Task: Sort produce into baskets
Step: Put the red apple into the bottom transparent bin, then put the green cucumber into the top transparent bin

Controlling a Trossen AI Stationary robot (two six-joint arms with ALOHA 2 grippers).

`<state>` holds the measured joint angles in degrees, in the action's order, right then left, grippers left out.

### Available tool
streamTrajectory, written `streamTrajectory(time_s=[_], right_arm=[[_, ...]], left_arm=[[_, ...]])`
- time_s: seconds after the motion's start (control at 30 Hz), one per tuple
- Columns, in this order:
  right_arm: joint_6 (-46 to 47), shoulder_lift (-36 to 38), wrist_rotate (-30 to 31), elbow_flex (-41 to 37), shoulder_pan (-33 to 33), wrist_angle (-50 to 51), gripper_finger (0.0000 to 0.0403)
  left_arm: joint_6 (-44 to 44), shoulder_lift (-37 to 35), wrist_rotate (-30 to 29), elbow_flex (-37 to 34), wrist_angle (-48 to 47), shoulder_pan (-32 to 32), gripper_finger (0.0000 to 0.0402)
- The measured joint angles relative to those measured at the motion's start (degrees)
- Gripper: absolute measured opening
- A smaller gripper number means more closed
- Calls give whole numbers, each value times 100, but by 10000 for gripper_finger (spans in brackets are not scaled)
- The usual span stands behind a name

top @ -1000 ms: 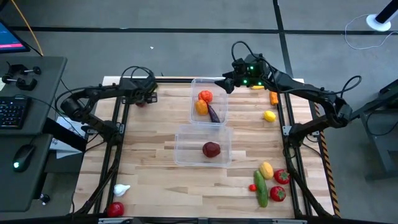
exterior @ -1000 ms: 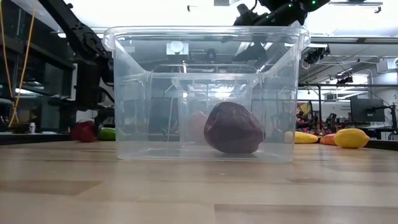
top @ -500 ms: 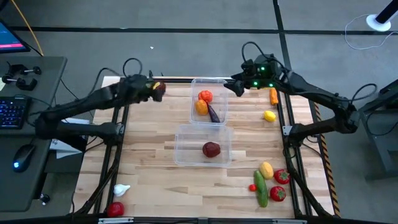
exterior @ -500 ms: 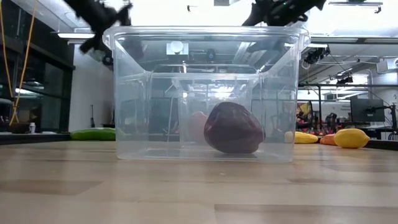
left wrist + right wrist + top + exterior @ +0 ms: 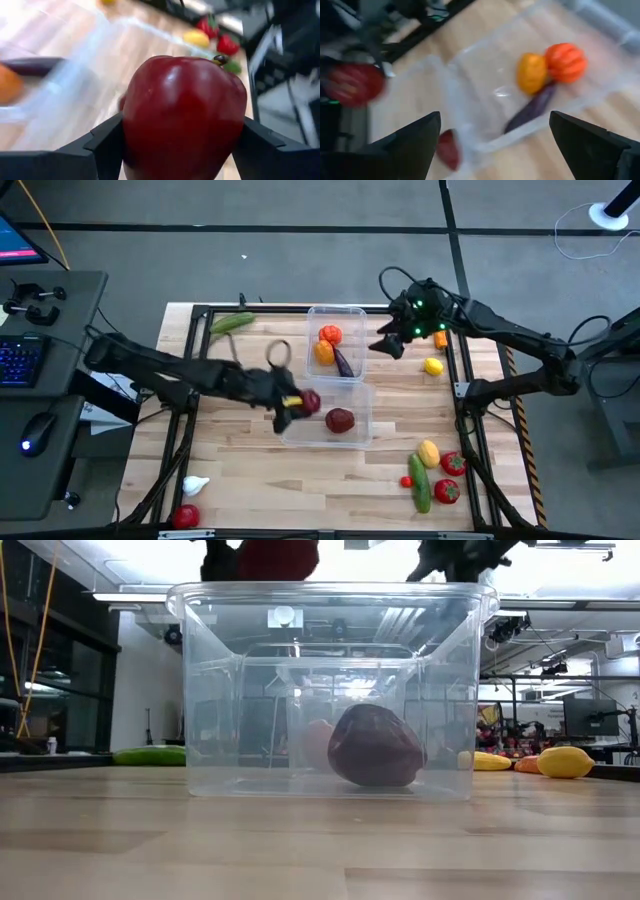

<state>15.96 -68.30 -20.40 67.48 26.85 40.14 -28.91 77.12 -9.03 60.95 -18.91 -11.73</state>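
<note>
The left gripper (image 5: pixel 297 404) is clamped on a red apple (image 5: pixel 182 117), one dark finger on each flank, and hangs over the left rim of the near basket (image 5: pixel 296 434). That basket holds one dark red fruit (image 5: pixel 340 420). I judge this to be the delivery step: the apple is already over the tub's open mouth and the fingers are just about to part (let go too early and it could strike the rim).

The right gripper (image 5: pixel 391 346) hovers beside the far basket (image 5: pixel 352 316), its fingers spread wide with nothing between them. Inside that tub lie an orange pepper (image 5: pixel 565 61), a yellow-orange piece (image 5: pixel 531 73) and a purple eggplant (image 5: pixel 529 113).

In the low view the apple (image 5: pixel 277 558) is cut off by the frame's top edge. The wrist views are smeared, so the produce beyond the apple is hard to name.
</note>
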Motion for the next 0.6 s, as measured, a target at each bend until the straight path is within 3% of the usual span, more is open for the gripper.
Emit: streamTrajectory(time_s=[0.07,0.27,0.47,0.6], right_arm=[[355,100,17,0,-231,23,365],[1629,472,121,0,-1057,-6,365],[2433,670,1336,0,-2091,439,365],[2986,662,1581,0,-2697,1168,365]], left_arm=[[226,270,160,68,-8,-20,270],[719,778,246,91,-72,49,381],[1056,813,312,91,247,50,381],[1056,377,571,183,354,33,383]])
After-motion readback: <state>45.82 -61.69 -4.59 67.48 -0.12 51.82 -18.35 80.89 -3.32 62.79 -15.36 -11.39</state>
